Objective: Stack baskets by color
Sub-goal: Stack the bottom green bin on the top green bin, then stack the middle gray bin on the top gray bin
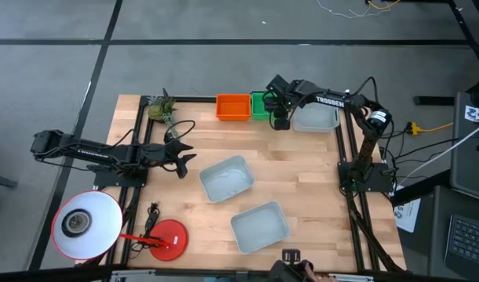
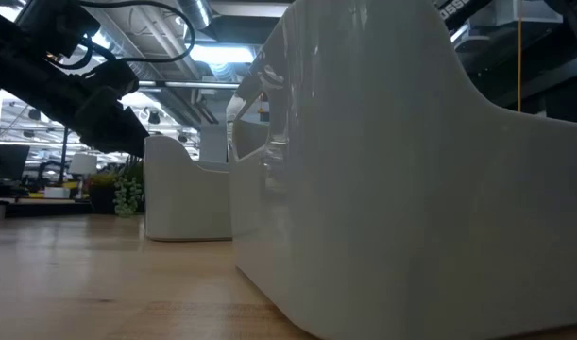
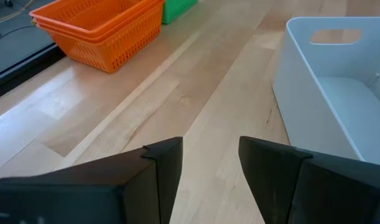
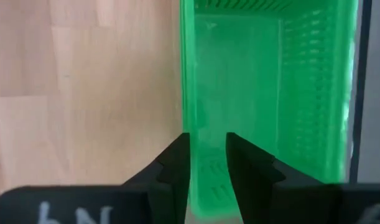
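A stack of orange baskets (image 1: 233, 107) (image 3: 96, 28) stands on the table at the far edge, and a green basket (image 1: 260, 104) (image 4: 264, 81) stands right beside it. My right gripper (image 1: 280, 119) (image 4: 208, 163) points steeply down over the green basket's near side wall, open by a narrow gap. One pale grey basket (image 1: 316, 117) sits just right of it. Two more stand at mid-table (image 1: 226, 178) and near the front (image 1: 259, 227). My left gripper (image 1: 188, 157) (image 3: 209, 168) waits open at the left, holding nothing. My right gripper's fingers (image 4: 177, 171) stand from above at the green basket's side wall (image 4: 187, 93), one on either side. I cannot tell whether they touch it. The basket rests flat on the table.
A lamp with a red round base (image 1: 167, 235) and a white shade (image 1: 86, 223) stands at the near left. A small plant (image 1: 162, 108) sits at the far left corner. In the low view the front grey basket (image 2: 411, 170) blocks most of the picture. Bare wood lies between the baskets.
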Controlling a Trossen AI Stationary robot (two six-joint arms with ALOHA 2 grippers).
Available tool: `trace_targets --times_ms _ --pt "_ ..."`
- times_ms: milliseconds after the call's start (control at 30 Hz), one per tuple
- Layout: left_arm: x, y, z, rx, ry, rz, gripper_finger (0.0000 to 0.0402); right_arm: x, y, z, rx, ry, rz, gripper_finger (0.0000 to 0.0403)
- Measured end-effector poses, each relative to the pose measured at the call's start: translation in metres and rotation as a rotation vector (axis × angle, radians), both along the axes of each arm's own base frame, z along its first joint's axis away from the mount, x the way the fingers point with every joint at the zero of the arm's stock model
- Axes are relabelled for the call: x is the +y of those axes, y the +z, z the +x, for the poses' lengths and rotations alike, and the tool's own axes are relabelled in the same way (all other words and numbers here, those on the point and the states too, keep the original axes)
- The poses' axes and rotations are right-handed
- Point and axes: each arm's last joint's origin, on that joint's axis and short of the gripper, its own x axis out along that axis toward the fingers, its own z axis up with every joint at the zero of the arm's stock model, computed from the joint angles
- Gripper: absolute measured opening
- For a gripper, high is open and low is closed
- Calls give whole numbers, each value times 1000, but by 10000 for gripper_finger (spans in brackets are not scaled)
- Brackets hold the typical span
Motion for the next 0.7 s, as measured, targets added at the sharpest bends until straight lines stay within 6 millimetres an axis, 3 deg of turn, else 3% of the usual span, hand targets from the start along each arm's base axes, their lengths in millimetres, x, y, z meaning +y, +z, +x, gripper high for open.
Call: trace_targets --times_ms 267,433,600,700 --pt "0 0 0 0 0 0 151 13 47 8 49 -10 57 103" --pt "0 0 0 0 0 0 151 30 73 1 138 -125 187 103" --pt "0 0 0 0 0 0 151 55 82 -12 255 -212 469 104" --pt "0 0 0 0 1 -2 151 68 77 -10 232 -234 598 104"
